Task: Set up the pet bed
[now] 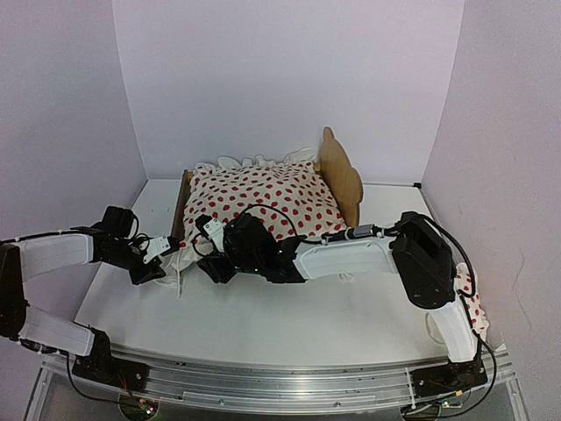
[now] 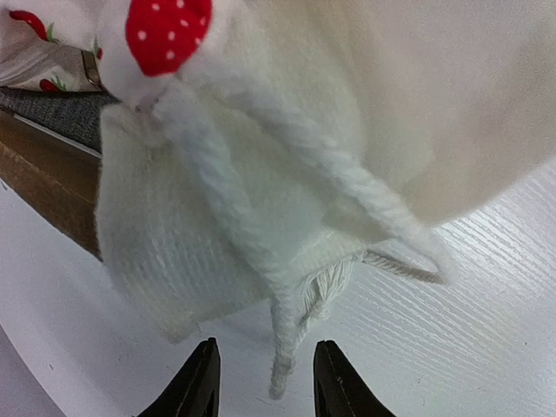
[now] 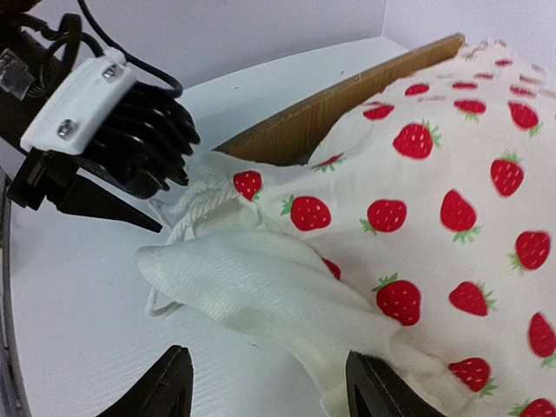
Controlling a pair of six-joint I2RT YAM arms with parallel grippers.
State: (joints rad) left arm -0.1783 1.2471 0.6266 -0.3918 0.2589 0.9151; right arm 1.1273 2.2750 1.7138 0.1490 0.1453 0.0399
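Note:
The pet bed (image 1: 340,175) stands at the back of the table, its wavy plywood headboard on the right. A white strawberry-print duvet (image 1: 263,200) covers it and spills over the near long side. My left gripper (image 2: 265,384) hovers open just off the duvet's near left corner, and a white cord end (image 2: 282,369) lies loose between its fingers. My right gripper (image 3: 269,391) is open around a folded white corner of the duvet (image 3: 252,278), and its right finger touches the cloth. The bed's grey fabric base (image 2: 52,113) and wooden side rail (image 2: 43,182) show under the duvet.
In the right wrist view the left gripper (image 3: 95,139) is close by at the upper left. A small red-dotted cloth item (image 1: 473,298) lies by the right arm's base. White walls enclose the table on three sides. Both arms crowd the bed's near left corner.

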